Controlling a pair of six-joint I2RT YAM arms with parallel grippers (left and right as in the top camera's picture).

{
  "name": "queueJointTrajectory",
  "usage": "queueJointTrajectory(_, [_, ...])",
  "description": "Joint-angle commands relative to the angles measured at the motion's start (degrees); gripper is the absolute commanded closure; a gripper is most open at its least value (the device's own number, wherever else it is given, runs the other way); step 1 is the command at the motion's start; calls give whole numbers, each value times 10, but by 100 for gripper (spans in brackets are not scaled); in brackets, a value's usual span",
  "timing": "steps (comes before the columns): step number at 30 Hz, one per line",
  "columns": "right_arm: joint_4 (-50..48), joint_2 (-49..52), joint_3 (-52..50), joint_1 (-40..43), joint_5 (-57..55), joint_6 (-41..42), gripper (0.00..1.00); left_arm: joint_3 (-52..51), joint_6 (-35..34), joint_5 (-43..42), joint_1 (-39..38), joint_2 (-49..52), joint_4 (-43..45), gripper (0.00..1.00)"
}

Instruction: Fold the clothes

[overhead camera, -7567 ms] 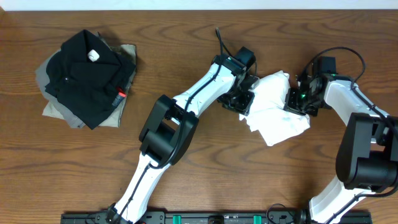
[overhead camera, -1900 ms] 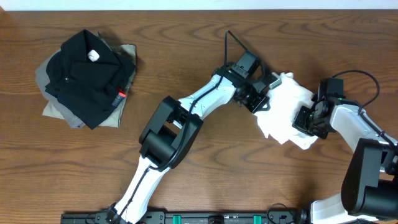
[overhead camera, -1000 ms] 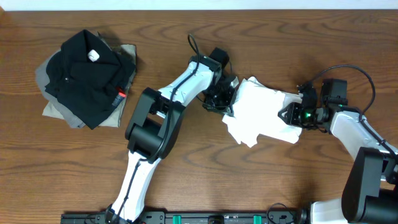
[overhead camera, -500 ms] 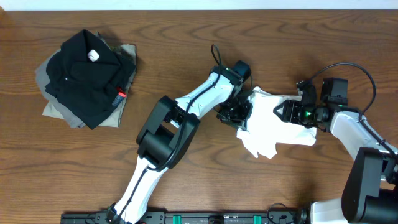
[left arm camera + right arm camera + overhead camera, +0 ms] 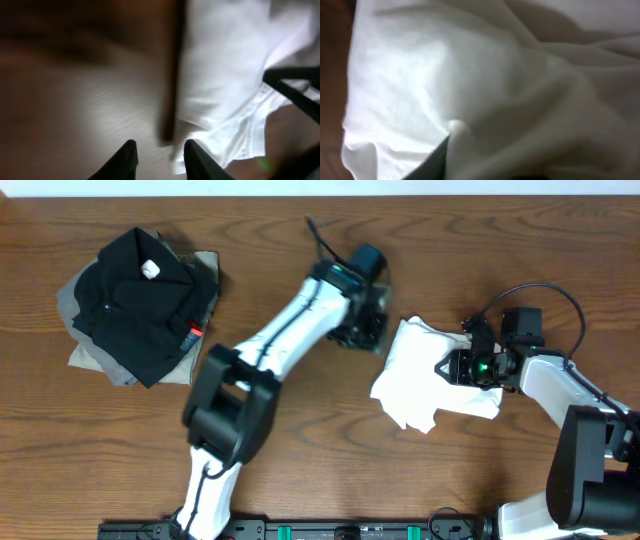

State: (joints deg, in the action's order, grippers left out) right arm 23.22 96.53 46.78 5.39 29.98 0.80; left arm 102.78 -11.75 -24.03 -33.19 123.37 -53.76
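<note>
The clothes [image 5: 420, 375] are a white T-shirt lying crumpled on the wooden table, right of centre; its print is hidden. My left gripper [image 5: 365, 332] hovers just off the shirt's upper left edge. In the left wrist view it is open [image 5: 159, 152] over bare wood, with the shirt's hem [image 5: 235, 135] to its right. My right gripper [image 5: 452, 367] rests on the shirt's right half. White cloth [image 5: 470, 75] fills the right wrist view, where a fold is bunched against the one dark finger [image 5: 431, 162] that shows.
A black folded garment with a white tag [image 5: 140, 300] lies on a grey one [image 5: 85, 352] at the far left. The table's back edge [image 5: 320, 194] runs along the top. The arms' base rail sits along the near edge.
My left gripper has let go of the shirt, opened and drawn back up and to the left. The right gripper opened, began closing again on the cloth and shifted slightly left.
</note>
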Motion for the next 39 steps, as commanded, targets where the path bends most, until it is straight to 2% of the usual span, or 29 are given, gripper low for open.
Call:
queueJointTrajectory(1, [-17, 7, -2, -7, 63, -12, 83, -1, 16, 53, 29, -33, -15, 66])
queueJointTrajectory(4, [-40, 7, 8, -7, 131, 5, 97, -1, 16, 91, 52, -47, -39, 66])
queueJointTrajectory(5, [-45, 7, 13, -7, 152, 14, 99, -1, 16, 101, 60, -53, -47, 66])
queueJointTrajectory(11, [-71, 7, 43, -16, 259, 41, 99, -1, 17, 122, 117, -90, -75, 66])
queueJointTrajectory(17, [-180, 7, 43, -72, 285, 142, 99, -1, 21, 132, 160, -127, -76, 66])
queueJointTrajectory(24, [-267, 8, 43, -175, 207, 298, 88, -1, 21, 132, 172, -143, -84, 66])
queueJointTrajectory(25, [-280, 8, 43, -192, 198, 311, 79, -1, 21, 132, 172, -143, -86, 66])
queueJointTrajectory(28, [-305, 8, 43, -242, 167, 327, 72, -1, 21, 132, 172, -143, -93, 66])
queueJointTrajectory(29, [-312, 8, 43, -258, 158, 326, 61, -1, 21, 132, 172, -143, -94, 66])
queueJointTrajectory(31, [-318, 8, 43, -282, 144, 325, 51, -1, 21, 132, 172, -143, -94, 66])
queueJointTrajectory(33, [-328, 8, 43, -296, 144, 315, 48, -1, 23, 136, 172, -143, -94, 66])
queueJointTrajectory(35, [-329, 5, 43, -291, 150, 313, 50, -1, 23, 149, 172, -143, -97, 66])
queueJointTrajectory(39, [-327, 4, 43, -238, 185, 304, 54, -1, 26, 169, 172, -143, -105, 66])
